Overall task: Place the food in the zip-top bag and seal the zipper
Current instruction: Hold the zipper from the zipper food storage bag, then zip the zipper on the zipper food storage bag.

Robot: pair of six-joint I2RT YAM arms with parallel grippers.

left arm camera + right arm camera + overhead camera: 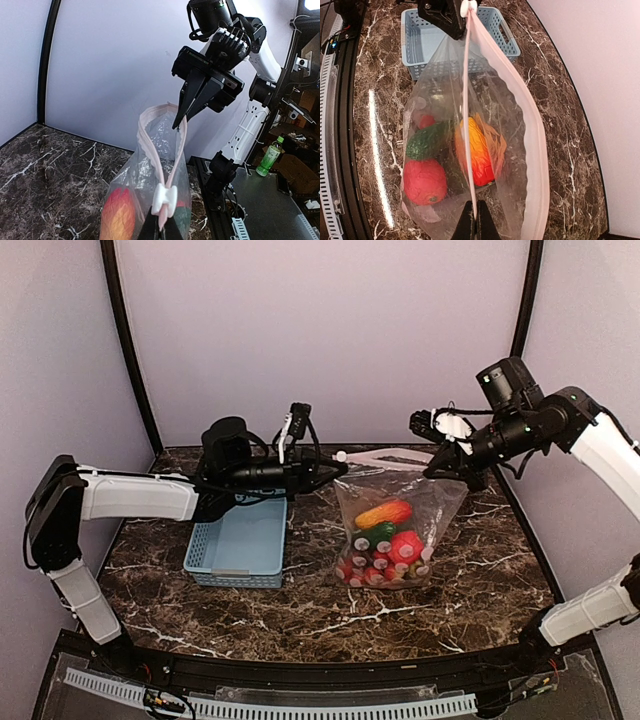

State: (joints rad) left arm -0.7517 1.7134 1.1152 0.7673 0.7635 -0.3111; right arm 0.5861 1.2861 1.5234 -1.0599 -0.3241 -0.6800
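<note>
The clear zip-top bag (pixel 400 502) hangs between my two grippers with its bottom on the table. The food lies inside it: an orange-red pepper (pixel 481 150), a green piece (pixel 427 140) and a red round fruit (pixel 424 181), with more small pieces at the bottom (pixel 375 570). My left gripper (pixel 160 231) is shut on the pale pink zipper (pixel 172 172) just below a white slider (pixel 165 197). My right gripper (pixel 475 226) is shut on one lip at the other end. The other lip (pixel 536 150) bows outward, so the mouth is open.
The light blue slotted basket (pixel 240 540) stands on the dark marble table (pixel 480 570), left of the bag and under the left arm. Lilac walls close the back and sides. The table's black front rail (pixel 300 670) runs along the near edge.
</note>
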